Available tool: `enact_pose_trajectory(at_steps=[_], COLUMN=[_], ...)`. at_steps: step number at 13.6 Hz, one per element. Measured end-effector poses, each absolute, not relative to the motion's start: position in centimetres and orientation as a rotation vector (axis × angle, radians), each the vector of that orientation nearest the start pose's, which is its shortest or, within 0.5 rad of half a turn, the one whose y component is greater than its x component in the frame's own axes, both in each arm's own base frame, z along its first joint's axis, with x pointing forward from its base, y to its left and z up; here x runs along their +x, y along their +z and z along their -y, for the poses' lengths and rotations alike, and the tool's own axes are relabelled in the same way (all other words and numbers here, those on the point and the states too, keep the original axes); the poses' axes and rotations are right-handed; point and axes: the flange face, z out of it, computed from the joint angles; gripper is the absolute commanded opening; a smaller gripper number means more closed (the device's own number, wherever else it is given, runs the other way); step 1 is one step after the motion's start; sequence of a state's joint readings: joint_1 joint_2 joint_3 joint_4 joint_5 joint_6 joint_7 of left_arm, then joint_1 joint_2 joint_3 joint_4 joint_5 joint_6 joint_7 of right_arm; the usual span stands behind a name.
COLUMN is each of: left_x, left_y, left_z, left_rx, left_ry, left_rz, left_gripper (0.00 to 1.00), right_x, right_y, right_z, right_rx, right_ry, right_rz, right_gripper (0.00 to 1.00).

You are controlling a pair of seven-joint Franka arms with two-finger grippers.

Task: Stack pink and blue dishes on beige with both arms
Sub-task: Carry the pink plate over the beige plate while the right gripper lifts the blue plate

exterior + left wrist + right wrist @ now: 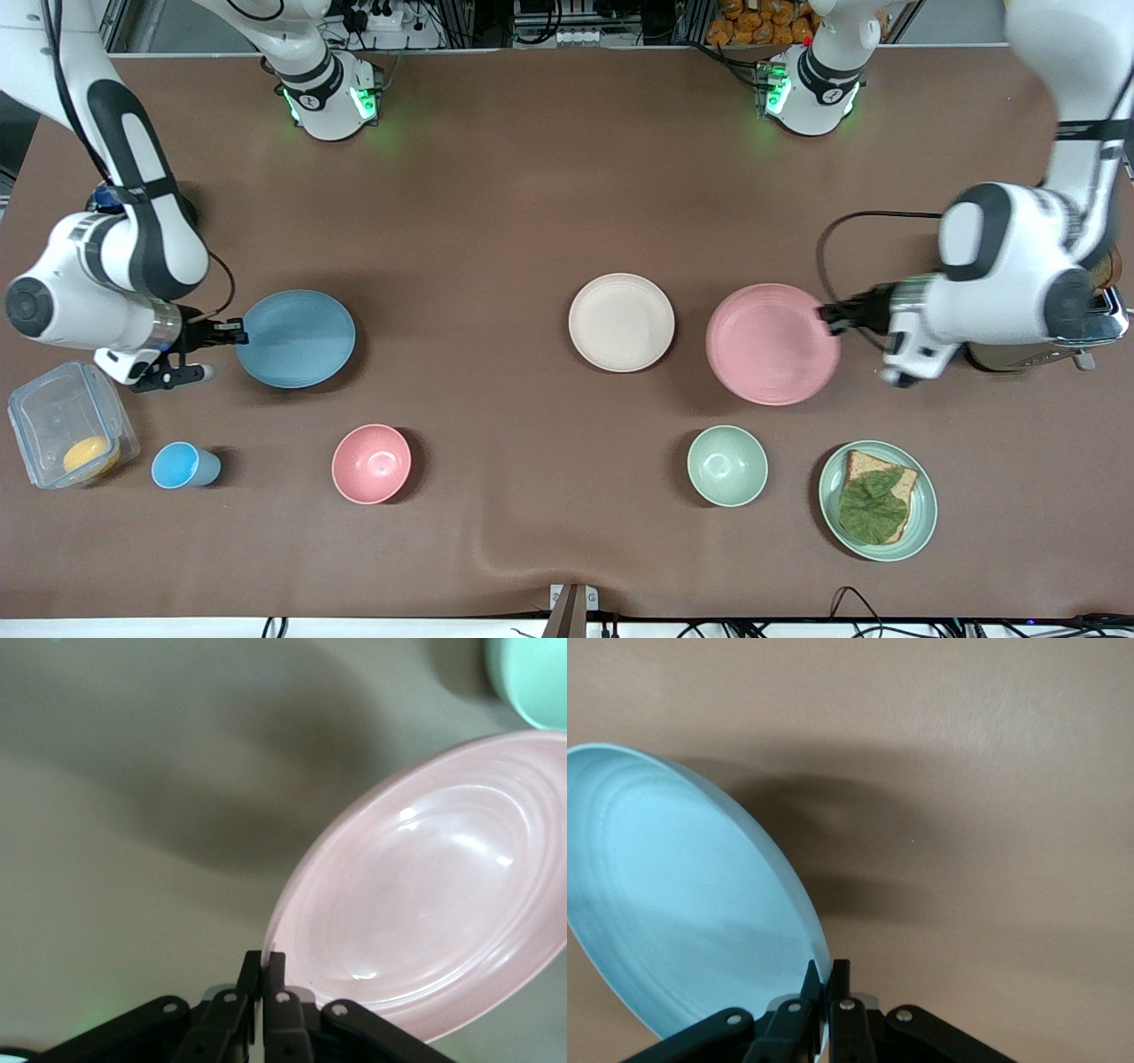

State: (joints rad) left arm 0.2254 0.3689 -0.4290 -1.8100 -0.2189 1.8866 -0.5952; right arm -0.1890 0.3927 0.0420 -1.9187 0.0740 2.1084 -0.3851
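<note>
Left gripper (831, 316) pinches the rim of one pink plate (772, 344), lifted over the table (532, 195) beside one beige plate (621, 322). Right gripper (237, 331) clamps the edge of one blue plate (297, 338). Nearer the camera sit two bowls, one cup (183, 465), one green plate (877, 501).

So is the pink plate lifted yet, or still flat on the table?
Lifted. The left gripper is shut on the pink plate's rim, and the left wrist view shows it tilted, casting a separate shadow on the table.
</note>
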Motion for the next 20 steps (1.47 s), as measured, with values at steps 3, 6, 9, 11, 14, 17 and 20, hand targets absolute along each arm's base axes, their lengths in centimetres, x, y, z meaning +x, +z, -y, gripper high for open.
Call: enact_pose_trajectory(at_steps=[3,6,9,11,14,17,20], left_x=[59.0,58.2,56.7,56.1,55.8,54.9,54.5], left_y=[31.9,29.3,27.1,26.3,25.4,24.2,23.9], left_z=[18.3,24.2,29.2,30.6,31.5,32.9,33.7], left_rx=[-3.195,-3.164,-3.132,-3.118,-3.123,-3.119,-3.107], left_ry=[0.653,0.62,0.618,0.624,0.624,0.643,0.645], left_rz=[0.854,0.982,1.057,1.078,1.075,1.049,1.069], left_gripper=[0.0,0.0,0.0,0.0,0.0,0.0,0.0], right_x=[60.8,61.7,62.4,62.6,61.9,60.7,59.6], right_y=[30.0,31.7,32.9,33.2,33.0,33.2,34.1], right_z=[8.5,7.1,3.6,0.1,-5.9,-11.5,-14.7], right_rx=[-2.982,-2.97,-2.967,-2.978,-2.945,-2.914,-2.921], right_ry=[0.262,0.276,0.287,0.302,0.372,0.461,0.511], right_rz=[0.325,0.369,0.418,0.392,0.294,0.181,0.121], right_gripper=[0.0,0.0,0.0,0.0,0.0,0.0,0.0])
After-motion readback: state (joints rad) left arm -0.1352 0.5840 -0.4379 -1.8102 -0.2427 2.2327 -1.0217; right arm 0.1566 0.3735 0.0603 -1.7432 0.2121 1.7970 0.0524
